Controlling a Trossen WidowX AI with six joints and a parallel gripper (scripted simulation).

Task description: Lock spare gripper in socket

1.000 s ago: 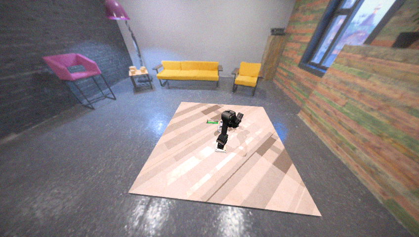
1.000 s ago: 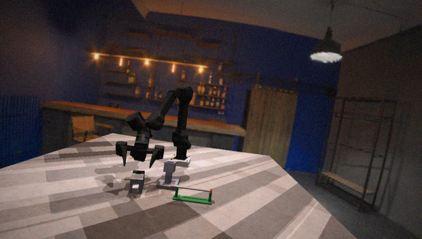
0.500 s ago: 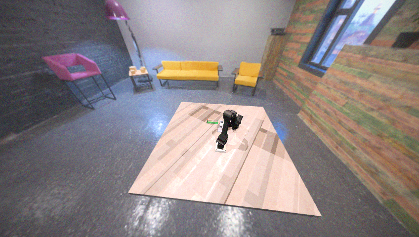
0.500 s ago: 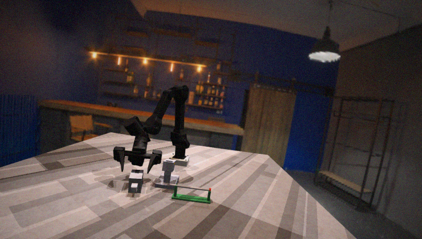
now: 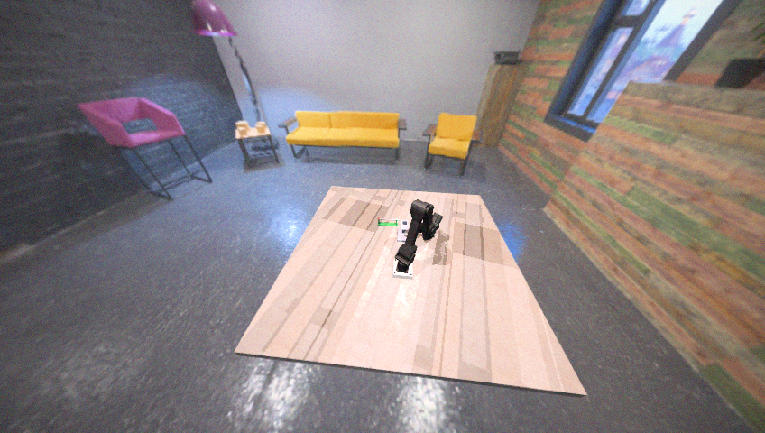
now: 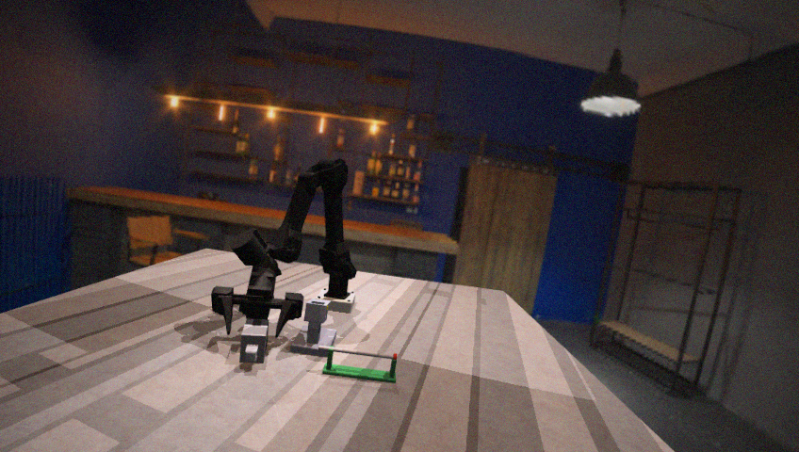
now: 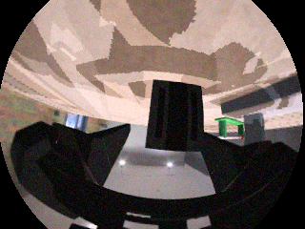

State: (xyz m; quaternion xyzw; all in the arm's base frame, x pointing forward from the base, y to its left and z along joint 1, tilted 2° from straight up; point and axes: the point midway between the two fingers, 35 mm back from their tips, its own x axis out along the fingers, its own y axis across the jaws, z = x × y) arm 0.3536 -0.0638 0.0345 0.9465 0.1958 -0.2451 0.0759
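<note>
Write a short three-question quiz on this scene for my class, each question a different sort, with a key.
1. True or false: the gripper has its fingers pressed together.
2. Choose one. The rack is:
a) yellow
b) green
c) purple
3. Fill in the missing word: in the exterior view, the thin rod lying along the rack has a ___ tip at its right-hand end.

Key: 1 false; 2 b; 3 red
</note>
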